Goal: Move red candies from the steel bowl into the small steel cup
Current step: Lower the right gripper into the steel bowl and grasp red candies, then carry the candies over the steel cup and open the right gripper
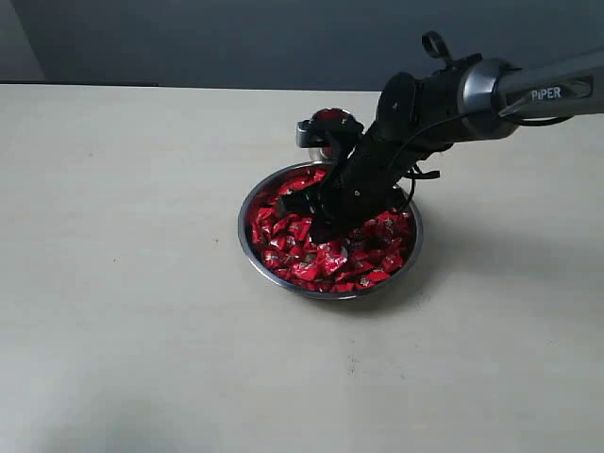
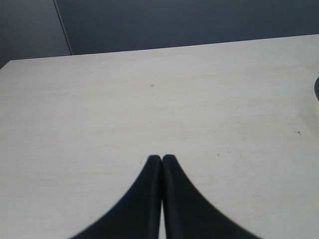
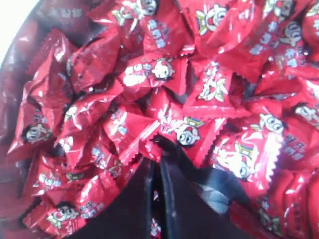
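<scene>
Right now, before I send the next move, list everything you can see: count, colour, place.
table: one, pale beige, under everything
wall: one, dark grey-blue, behind the table
steel bowl: one, shiny silver, mid-table
small steel cup: one, silver, just behind the bowl's far rim, partly hidden by the arm
red candies: too many to count, glossy red, filling the bowl; a few heaped in the cup
right arm: one, black and grey, reaching in from the right
right gripper: one, black, shut, tips among the bowl's candies; grip unconfirmed
left gripper: one, black, shut, above bare table

The steel bowl [image 1: 247,253] holds candies [image 1: 311,260]; small steel cup [image 1: 305,135] behind.
</scene>
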### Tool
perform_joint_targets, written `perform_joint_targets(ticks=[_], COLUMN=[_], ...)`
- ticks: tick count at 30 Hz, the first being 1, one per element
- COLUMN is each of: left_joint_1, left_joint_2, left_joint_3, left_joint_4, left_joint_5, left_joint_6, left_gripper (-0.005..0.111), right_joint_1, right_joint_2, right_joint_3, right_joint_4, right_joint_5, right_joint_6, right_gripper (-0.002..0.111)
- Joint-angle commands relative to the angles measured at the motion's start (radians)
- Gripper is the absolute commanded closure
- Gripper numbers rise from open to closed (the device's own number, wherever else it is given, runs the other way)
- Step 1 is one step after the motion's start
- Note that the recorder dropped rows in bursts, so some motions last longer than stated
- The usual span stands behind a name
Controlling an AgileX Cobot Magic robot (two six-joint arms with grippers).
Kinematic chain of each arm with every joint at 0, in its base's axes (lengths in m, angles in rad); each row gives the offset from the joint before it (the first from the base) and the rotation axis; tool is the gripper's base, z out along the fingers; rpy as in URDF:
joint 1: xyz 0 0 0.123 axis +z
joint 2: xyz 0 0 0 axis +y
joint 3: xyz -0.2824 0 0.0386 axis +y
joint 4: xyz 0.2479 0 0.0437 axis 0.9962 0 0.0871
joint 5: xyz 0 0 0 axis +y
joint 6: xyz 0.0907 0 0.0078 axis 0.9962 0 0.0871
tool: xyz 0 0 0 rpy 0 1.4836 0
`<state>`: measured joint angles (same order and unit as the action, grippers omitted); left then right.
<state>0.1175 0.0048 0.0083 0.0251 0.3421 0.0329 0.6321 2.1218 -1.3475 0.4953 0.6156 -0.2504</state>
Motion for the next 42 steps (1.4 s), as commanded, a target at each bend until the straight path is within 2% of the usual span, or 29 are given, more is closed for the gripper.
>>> perform_joint_targets(ticks=[1,19,28,30,31,35,42], left_joint_1=[0.002,0.002,0.002,0.002,0.002,0.002,0.002], left_joint_2=[-0.005,-0.005,-0.005,-0.005,-0.005,-0.005,-0.005], left_joint_3=[-0.008,-0.008,-0.008,-0.008,-0.008,-0.008,-0.008], left_joint_4=[0.002,0.002,0.002,0.002,0.002,0.002,0.002], left_joint_5=[-0.012,-0.012,-0.012,-0.012,-0.012,-0.012,-0.012], left_joint_6=[-0.004,-0.004,-0.004,-0.004,-0.004,-0.004,-0.004], left_gripper=[0.106,0.106,0.106,0.106,0.106,0.106,0.106], right_joint_1=[-0.003,-0.003,-0.014,-0.043,-0.090,-0.200,-0.223], right_joint_2=[-0.034,-0.267,-0.156,-0.117,-0.076,0.044,0.237], right_joint_3=[0.001,-0.037,-0.228,-0.280,-0.335,-0.482,-0.720], right_joint_4=[-0.013,-0.016,-0.074,-0.128,-0.141,-0.105,-0.132], right_joint_5=[0.035,0.008,0.044,0.044,0.051,0.078,0.200], right_joint_6=[0.000,0.000,0.035,0.086,0.133,0.155,0.147], right_gripper=[0.108,0.108,0.108,0.108,0.108,0.108,0.108])
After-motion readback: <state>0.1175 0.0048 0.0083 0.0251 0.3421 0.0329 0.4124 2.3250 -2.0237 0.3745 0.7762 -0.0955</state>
